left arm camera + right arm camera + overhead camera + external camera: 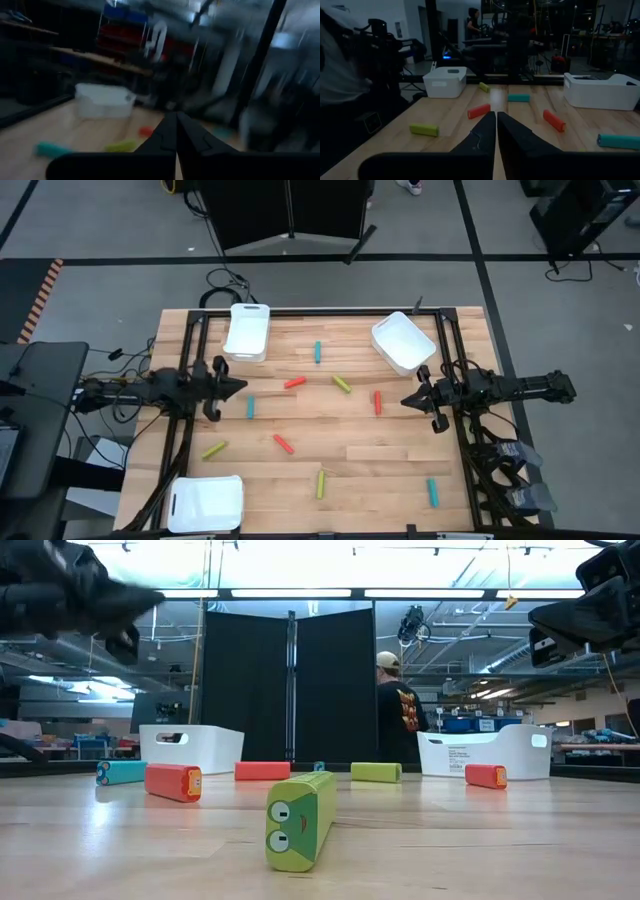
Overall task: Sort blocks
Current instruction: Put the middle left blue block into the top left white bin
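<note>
This is a robotics lab or an industrial workshop hall. The wooden bench (300, 470) stands on a grey floor (100, 240) marked with dark lines, and cables (225, 280) lie beside it. A black folding screen (290, 690) stands behind the bench. Long strip lights (400, 593) hang from a high ceiling with open pipes and beams. Farther back there are shelves with blue bins (480, 724), other work tables, and a person (398, 715) in a cap.
</note>
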Available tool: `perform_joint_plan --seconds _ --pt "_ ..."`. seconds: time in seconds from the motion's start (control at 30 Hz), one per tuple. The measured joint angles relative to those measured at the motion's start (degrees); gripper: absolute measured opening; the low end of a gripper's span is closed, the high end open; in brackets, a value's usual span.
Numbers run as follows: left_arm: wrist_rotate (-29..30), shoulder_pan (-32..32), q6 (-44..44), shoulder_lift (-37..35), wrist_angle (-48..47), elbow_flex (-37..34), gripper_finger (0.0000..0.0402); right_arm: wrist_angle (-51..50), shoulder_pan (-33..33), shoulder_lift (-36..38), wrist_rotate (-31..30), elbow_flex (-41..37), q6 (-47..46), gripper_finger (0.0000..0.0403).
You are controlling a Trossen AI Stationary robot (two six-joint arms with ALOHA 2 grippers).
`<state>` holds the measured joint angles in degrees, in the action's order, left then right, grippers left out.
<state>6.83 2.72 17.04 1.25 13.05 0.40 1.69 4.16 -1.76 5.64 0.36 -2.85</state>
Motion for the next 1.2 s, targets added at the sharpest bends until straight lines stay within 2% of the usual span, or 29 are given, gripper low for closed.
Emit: perform_joint_plan --seconds 0.17,0.3,0.53,0.63,0.7,0.83,1.0,1.2 --pt "-0.06 -0.07 4.37 3.61 6.28 0.1 0.0006 -0.02 0.0 0.0 -0.02 -0.02 0.0 0.0029" --pt "-0.05 -0.07 4.63 10.06 5.26 2.74 0.0006 0.01 0.0 0.0 0.0 -0.02 0.0 0.0029" --pt "10.19 -0.09 8.07 22.36 5.45 8.92 0.0006 -0.01 0.0 0.0 0.01 -0.02 0.0 0.0029" --pt "11.38 -0.09 8.0 27.42 4.74 11.65 0.0008 -0.01 0.0 0.0 -0.12 -0.01 0.47 0.0029" --pt "11.61 -0.09 8.72 30.68 3.38 13.17 0.0016 -0.1 -0.02 0.0 -2.27 -0.02 2.9 0.0029" --pt "13.47 -0.09 12.51 36.6 -5.15 17.4 0.0051 -0.02 -0.11 0.0 -6.7 -0.02 8.0 0.0029" --pt "14.12 0.02 22.99 44.18 -21.55 23.14 0.0114 0.17 -0.12 0.0 -7.05 -0.02 9.07 0.0029" --pt "13.0 1.2 34.65 51.55 -32.46 28.87 0.0178 7.72 -0.15 0.0 -7.56 -0.02 9.06 0.0029"
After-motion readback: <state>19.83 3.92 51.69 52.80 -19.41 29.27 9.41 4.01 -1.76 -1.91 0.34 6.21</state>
